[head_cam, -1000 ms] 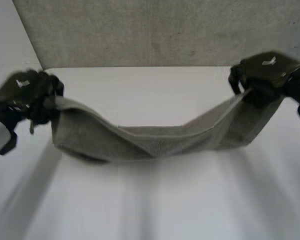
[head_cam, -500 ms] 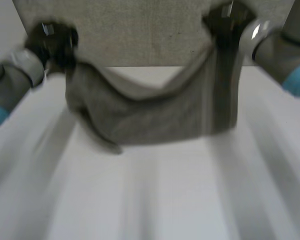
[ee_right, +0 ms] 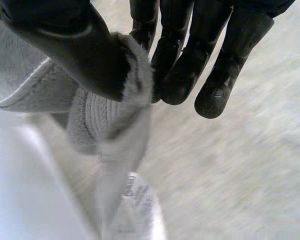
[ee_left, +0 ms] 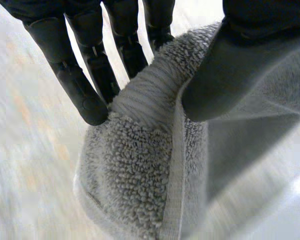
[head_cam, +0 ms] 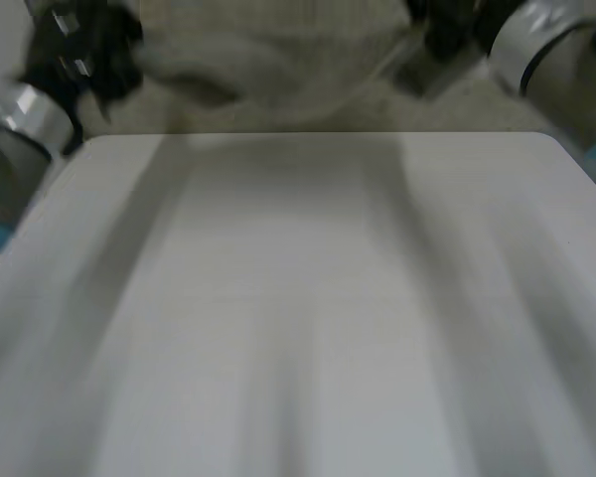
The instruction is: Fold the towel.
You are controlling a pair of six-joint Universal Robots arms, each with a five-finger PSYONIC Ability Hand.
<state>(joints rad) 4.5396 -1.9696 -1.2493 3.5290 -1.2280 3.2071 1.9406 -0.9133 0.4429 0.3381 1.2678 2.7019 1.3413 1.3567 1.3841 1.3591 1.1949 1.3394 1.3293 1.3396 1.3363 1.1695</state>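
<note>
No fold looks made yet: the towel (head_cam: 278, 50) hangs across the frame's top beyond the desk (head_cam: 298, 318), pinched by left hand (ee_left: 90, 55) and right hand (ee_right: 230, 55).

Both arms are reaching forward and up, held wide apart. The left arm (head_cam: 20, 114) lifts the left hand (head_cam: 79, 50) high, and the right arm (head_cam: 531, 40) carries the right hand (head_cam: 445, 25) at much the same height. The left hand's fingers (ee_left: 85, 95) run nearly straight and close against its thumb (ee_left: 230, 75), pinching a fold of the towel (ee_left: 140, 190). The right hand's fingers (ee_right: 215, 75) and thumb (ee_right: 75, 50) grip another fold the same way.
</note>
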